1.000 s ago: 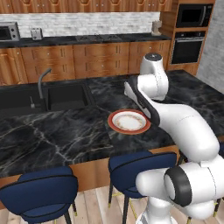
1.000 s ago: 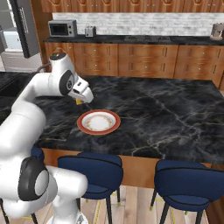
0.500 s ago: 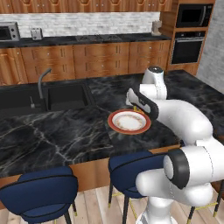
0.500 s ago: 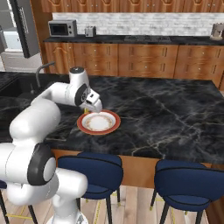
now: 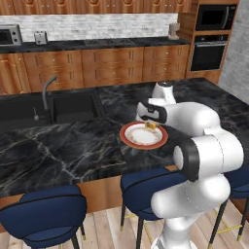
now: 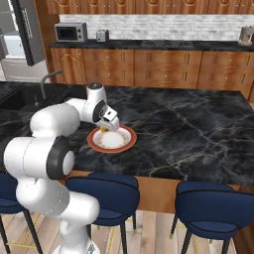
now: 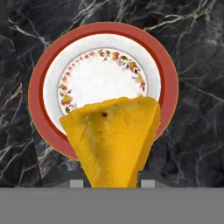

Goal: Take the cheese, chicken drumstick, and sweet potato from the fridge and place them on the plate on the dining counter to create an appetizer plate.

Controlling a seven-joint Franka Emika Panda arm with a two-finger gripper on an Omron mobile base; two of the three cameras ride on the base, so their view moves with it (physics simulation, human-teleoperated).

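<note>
Gripper: clamped on the cheese
Cheese: hanging right over the plate
Plate: sitting on the dining counter

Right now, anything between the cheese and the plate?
Nothing visible. The gripper is shut on the cheese, which hangs right over the plate. The plate's white centre is bare, and the dining counter around it shows nothing in the way.

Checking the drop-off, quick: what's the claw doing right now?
Claw: shut on the cheese, held over the plate.
</note>
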